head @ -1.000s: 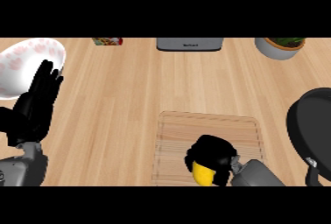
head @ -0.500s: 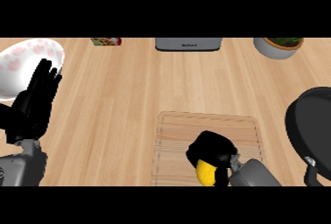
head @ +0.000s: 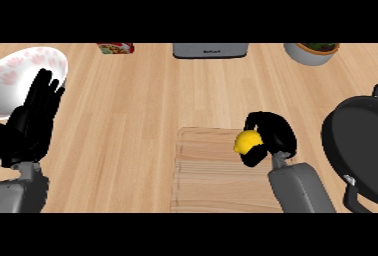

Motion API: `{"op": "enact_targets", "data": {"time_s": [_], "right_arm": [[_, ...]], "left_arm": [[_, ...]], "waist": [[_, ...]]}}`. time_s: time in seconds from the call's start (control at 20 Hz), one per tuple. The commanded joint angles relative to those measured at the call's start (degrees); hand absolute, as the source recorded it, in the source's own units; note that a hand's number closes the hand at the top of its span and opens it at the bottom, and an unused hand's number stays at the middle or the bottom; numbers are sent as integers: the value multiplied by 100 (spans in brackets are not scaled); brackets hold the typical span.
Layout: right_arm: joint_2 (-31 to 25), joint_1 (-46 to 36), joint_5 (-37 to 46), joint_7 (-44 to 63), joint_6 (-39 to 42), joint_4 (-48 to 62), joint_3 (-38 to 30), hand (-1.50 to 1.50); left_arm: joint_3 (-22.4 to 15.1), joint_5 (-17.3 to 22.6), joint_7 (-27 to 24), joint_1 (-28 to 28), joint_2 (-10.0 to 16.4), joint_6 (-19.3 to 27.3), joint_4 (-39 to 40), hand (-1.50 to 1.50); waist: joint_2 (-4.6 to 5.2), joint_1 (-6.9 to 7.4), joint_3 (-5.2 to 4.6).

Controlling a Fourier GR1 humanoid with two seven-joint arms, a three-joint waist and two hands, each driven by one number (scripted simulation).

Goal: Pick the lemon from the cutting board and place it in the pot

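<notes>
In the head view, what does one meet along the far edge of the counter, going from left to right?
white plate → red packet → grey appliance → white planter

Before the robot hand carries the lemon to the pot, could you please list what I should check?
1. Grasp: right robot hand curled round the lemon: ok.
2. Lift: lemon clear of the cutting board: cannot tell.
3. Target: pot open, no lid, to the right of that hand: ok.
4. Path: only bare counter between lemon and pot: ok.
5. Other arm: left robot hand resting open at the left edge, out of the way: ok.
</notes>
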Motion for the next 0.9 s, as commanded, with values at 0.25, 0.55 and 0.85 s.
{"op": "enact_targets", "data": {"time_s": [0.25,0.55,0.85], "right_arm": [[153,-1070,1130,3104,-2589,-994,-298,150],[155,-1590,2898,4639,-2608,-1344,133,150],[146,-1000,3249,4480,-2065,-2317,-278,150]], "left_arm": [[-63,-4,-37,38,14,-107,3,0],[-194,-69,190,-219,-106,23,-121,0],[-232,-306,388,-433,-133,216,0,0]], "waist": [[-25,216,-13],[-5,183,-6],[9,94,1]]}}
